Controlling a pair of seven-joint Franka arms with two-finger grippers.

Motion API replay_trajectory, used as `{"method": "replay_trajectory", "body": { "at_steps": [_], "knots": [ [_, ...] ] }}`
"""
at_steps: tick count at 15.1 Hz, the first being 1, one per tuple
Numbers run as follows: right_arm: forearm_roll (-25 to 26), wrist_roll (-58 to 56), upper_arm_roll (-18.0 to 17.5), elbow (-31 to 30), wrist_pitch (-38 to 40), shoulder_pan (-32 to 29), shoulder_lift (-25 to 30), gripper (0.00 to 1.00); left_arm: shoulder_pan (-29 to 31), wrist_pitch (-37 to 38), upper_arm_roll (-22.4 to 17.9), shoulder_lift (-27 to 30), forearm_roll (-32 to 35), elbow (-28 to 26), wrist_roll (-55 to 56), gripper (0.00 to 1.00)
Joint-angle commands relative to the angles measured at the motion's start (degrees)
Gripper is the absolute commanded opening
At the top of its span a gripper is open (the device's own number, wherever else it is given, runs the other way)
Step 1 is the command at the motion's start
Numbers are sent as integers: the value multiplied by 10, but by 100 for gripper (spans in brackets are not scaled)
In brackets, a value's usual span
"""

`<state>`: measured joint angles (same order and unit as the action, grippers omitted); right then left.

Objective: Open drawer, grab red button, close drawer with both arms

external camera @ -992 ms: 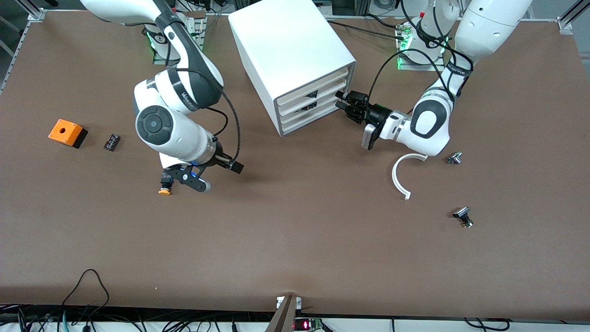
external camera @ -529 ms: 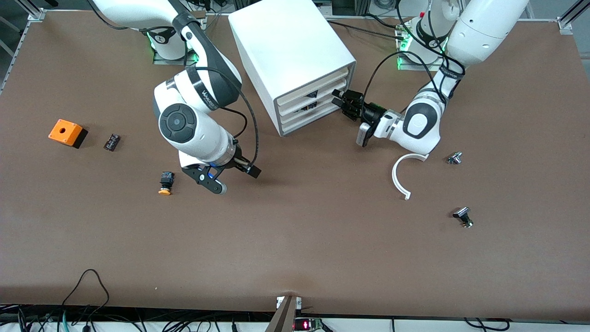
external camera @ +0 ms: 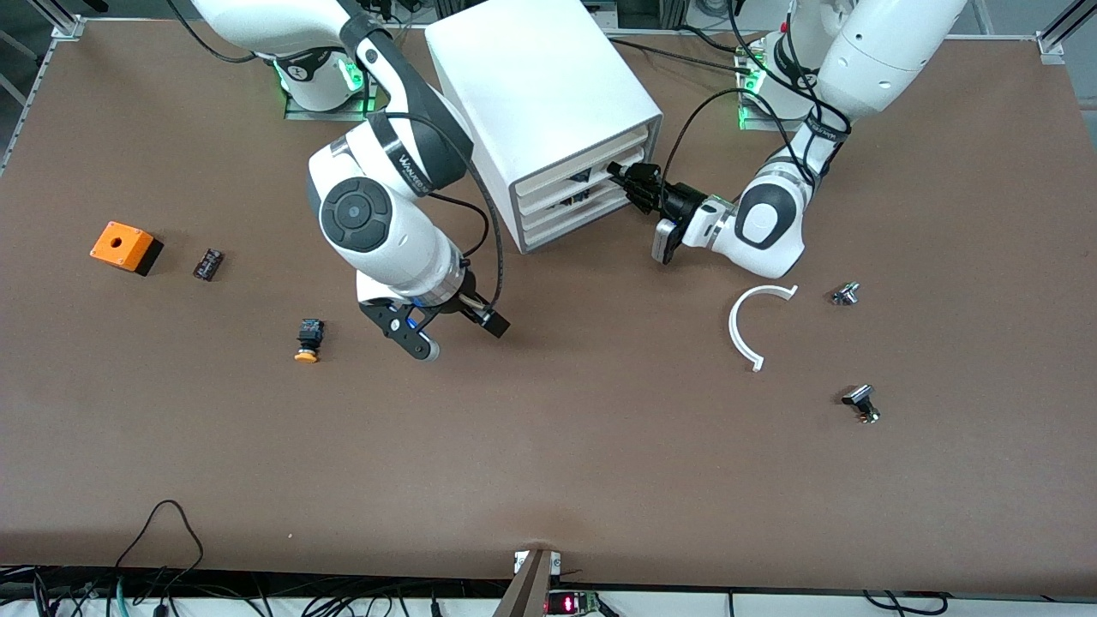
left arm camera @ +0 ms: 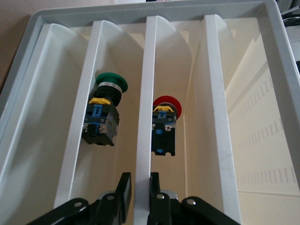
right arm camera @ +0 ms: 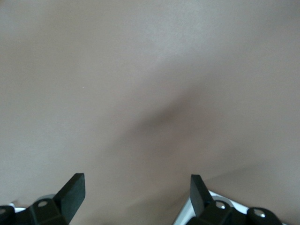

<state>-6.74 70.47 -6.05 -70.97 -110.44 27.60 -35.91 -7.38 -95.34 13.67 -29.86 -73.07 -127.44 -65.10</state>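
Note:
The white cabinet (external camera: 523,77) stands at the back of the table, its four drawers all pushed in. My left gripper (external camera: 619,176) is at its front. In the left wrist view the left gripper (left arm camera: 140,177) is shut on the thin front wall of a middle drawer (left arm camera: 146,93). The red-capped button (left arm camera: 164,126) lies inside, just beside that wall, and a green-capped button (left arm camera: 105,112) lies in the neighbouring drawer. My right gripper (external camera: 458,337) hangs open over bare table nearer the front camera than the cabinet, and the right gripper (right arm camera: 136,185) has nothing between its fingers.
An orange-yellow capped button (external camera: 308,340), a small black part (external camera: 207,263) and an orange box (external camera: 121,245) lie toward the right arm's end. A white curved piece (external camera: 782,292) and two metal parts (external camera: 845,294) (external camera: 861,403) lie toward the left arm's end.
My left gripper has moved in to the cabinet front and closed on a middle drawer's wall. My right arm has swung away from the orange-yellow button toward the cabinet.

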Motion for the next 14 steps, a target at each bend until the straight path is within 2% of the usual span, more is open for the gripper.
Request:
{"method": "replay_trajectory", "body": {
  "at_steps": [1,7,14],
  "knots": [
    [-8,38,2,61,12,13,-35,99,-5,-8,3,4,-16,-11,-18,0],
    [-9,89,1,111,4,27,-61,99,17,-4,1,8,-15,0,-2,0],
    [-12,132,1,127,-50,51,-68,99,54,-2,-12,-4,24,84,80,0]
  ]
}}
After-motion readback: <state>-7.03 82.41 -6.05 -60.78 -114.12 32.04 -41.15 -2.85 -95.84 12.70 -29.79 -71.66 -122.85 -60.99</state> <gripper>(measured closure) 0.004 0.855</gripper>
